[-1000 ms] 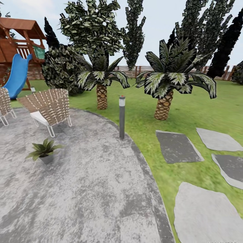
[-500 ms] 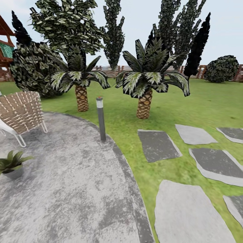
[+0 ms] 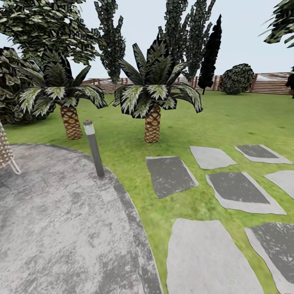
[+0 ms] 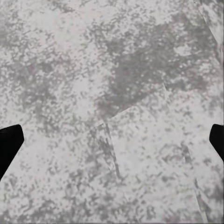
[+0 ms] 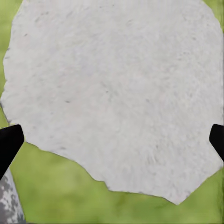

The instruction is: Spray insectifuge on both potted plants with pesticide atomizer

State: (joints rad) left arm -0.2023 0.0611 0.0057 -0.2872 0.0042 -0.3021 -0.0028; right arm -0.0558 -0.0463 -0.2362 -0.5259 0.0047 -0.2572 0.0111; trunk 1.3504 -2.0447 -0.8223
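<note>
Across the lower left of the head view: round grey stone patio (image 3: 61,228), mottled, with a darker curved rim against the lawn (image 3: 228,118). At that rim, just on the patio side: short grey bollard lamp (image 3: 94,148), upright, leaning slightly. At the far left edge: sliver of a woven chair (image 3: 5,151), one pale leg on the patio.

On the lawn, right of the patio: flat stepping stones (image 3: 208,257), some pale grey, some dark, set near one another with grass between. Beyond the lamp: two palms with scaly brown trunks, one at left (image 3: 70,121), one at centre (image 3: 152,127), well apart. Behind them: tall dark trees (image 3: 179,36), a rounded bush (image 3: 237,78), and a brown slatted fence (image 3: 269,83) closing the garden.

Under the left gripper (image 4: 112,140), in the left wrist view: mottled patio stone. Black fingertips (image 4: 9,142) at opposite edges of the picture, spread wide, nothing between.

Under the right gripper (image 5: 112,142), in the right wrist view: one pale stepping stone (image 5: 116,88) ringed by grass, with a bit of patio rim at one corner. Fingertips (image 5: 9,142) likewise spread wide, holding nothing.

Whereabouts of the pesticide atomizer and the second potted plant: cannot tell; one potted plant is on the patio, just out of view to the left.
</note>
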